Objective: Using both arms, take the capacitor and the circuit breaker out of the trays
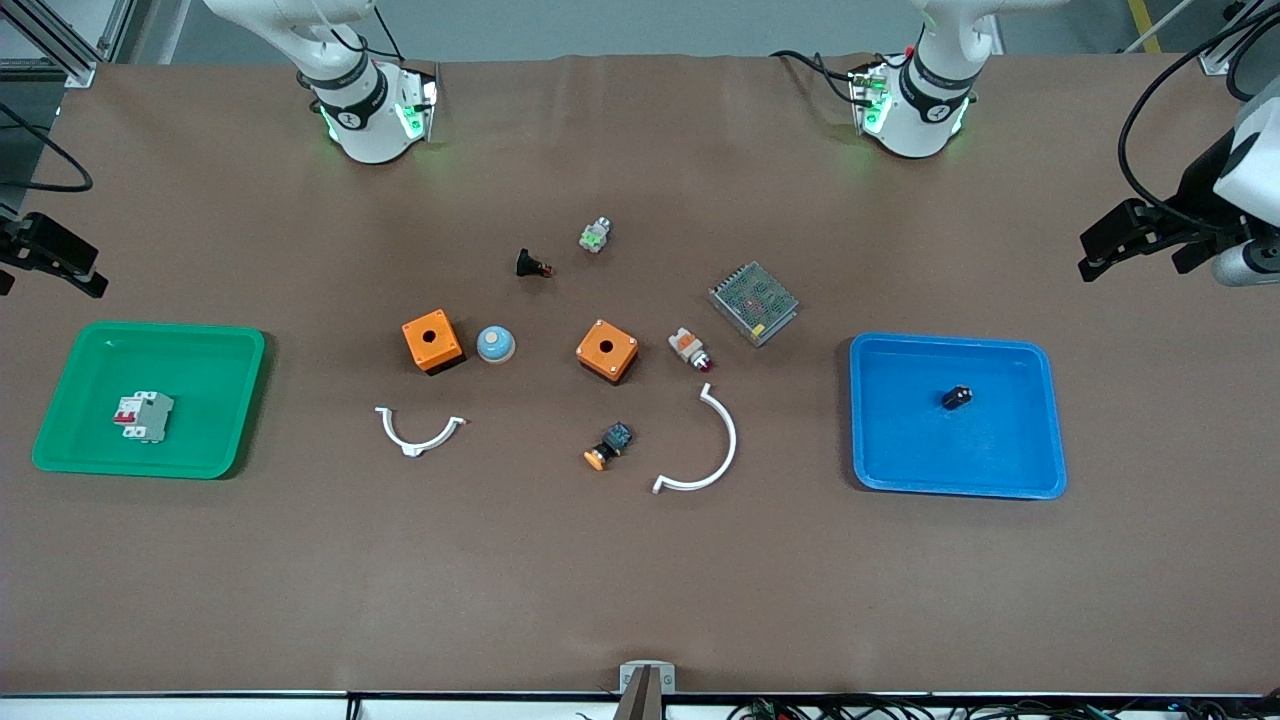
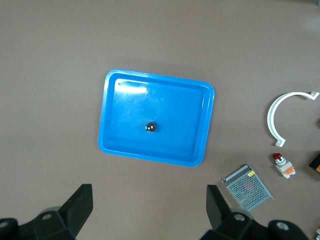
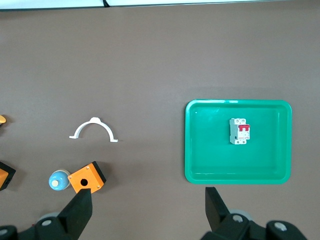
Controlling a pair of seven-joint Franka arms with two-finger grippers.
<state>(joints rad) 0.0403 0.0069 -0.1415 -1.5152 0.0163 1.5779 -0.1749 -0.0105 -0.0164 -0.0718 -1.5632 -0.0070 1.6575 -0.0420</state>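
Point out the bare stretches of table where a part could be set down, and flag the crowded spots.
Bare: the wide strip nearer the front camera than the green tray, the blue tray and the white clips; also the gaps between each tray and the centre cluster. Crowded: the middle, around the orange boxes, blue button and mesh module. Each tray has free floor around the breaker and capacitor.

High front camera facing both arms over the desk (image 1: pixel 640 580), 2 wrist cameras looking straight down, left sharing the blue tray (image 2: pixel 107 115), right the green tray (image 3: pixel 192 145)

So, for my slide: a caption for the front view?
Breaker in green tray, capacitor in blue tray; both arms wait at the table's ends, grippers open.
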